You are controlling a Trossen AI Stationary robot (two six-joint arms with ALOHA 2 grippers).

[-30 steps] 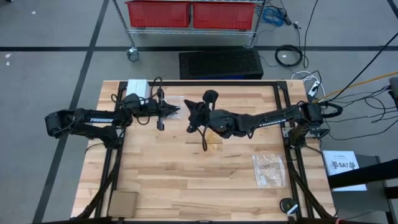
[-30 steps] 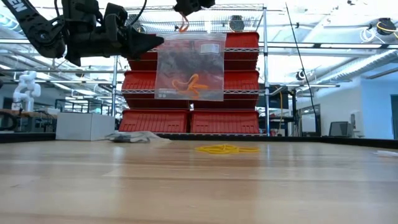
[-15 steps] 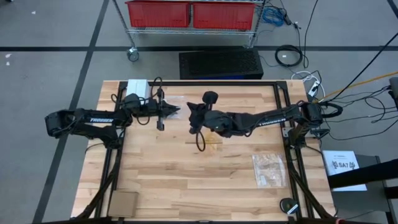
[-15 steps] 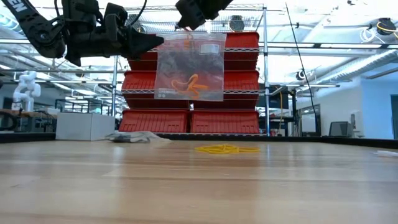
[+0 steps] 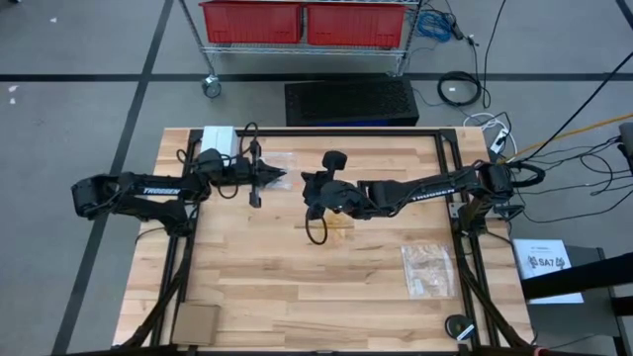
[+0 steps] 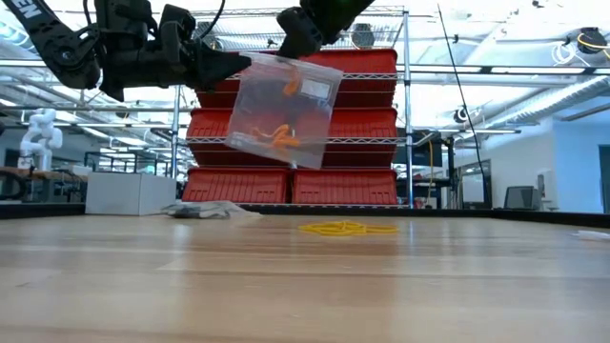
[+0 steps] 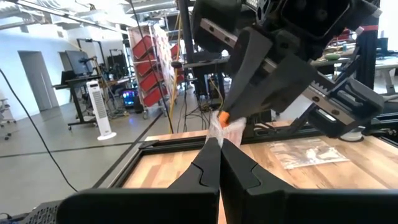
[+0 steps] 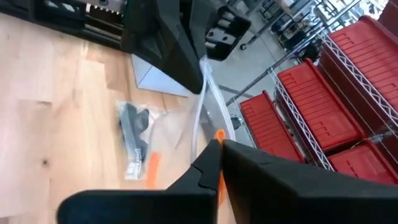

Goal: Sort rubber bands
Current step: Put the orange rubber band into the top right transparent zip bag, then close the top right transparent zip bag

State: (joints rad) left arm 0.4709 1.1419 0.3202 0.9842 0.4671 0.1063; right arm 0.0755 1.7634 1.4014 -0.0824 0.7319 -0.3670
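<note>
Low view: a clear zip bag [image 6: 283, 110] is held up in the air, tilted, pinched at its top edge by the left gripper. The left gripper [image 6: 243, 65] is clamped shut on one top corner of the bag, and the right gripper [image 6: 286, 46] is clamped shut on an orange rubber band at the bag's open mouth. Orange rubber bands [image 6: 276, 135] are seen inside the hanging bag.

A loose yellow heap of bands [image 6: 345, 228] is seen lying on the worktop [image 6: 305, 286] near its middle, below the right arm in the high view [image 5: 339, 223]. A second bag [image 5: 429, 269] lies flat near the right edge of the worktop. A third bag [image 6: 205, 210] with dark contents lies near the far left corner, beside a white box [image 6: 130, 193] set at that corner. A flat brown pad [image 5: 196, 321] sits at the near left corner.

Red bins [image 6: 348, 186] on a wire rack are seen beyond the far edge. Black cables [image 5: 460, 89] lie on the grey floor.
</note>
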